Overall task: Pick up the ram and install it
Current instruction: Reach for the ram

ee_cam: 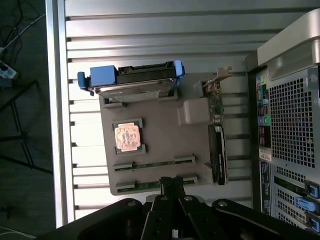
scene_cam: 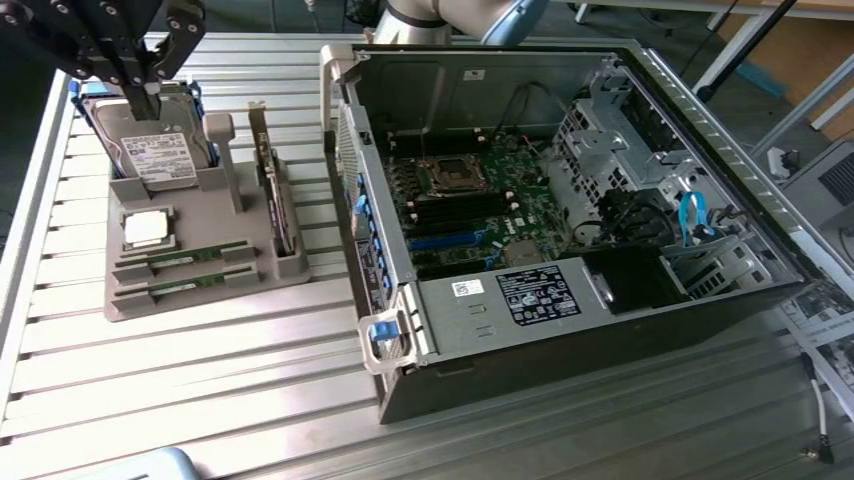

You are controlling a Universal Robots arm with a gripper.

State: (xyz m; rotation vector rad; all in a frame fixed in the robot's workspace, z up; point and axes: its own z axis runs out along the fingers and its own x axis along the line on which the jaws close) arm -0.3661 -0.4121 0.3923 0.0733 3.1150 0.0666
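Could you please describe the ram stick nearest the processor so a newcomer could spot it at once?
On the exterior view's left of the open computer case sits a grey tray. Beside its silver processor lies the ram, a long thin green stick. Its twin lies one slot farther from the processor.

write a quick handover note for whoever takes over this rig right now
Gripper: jaws shut, holding nothing, hanging over the grey holder at the exterior view's left.
Ram: one ram stick and a second ram stick lie in the holder's slots, next to the processor chip.
Computer case: open, at the exterior view's right, motherboard exposed.
Done: nothing yet.
Left: ram not picked up, not installed.
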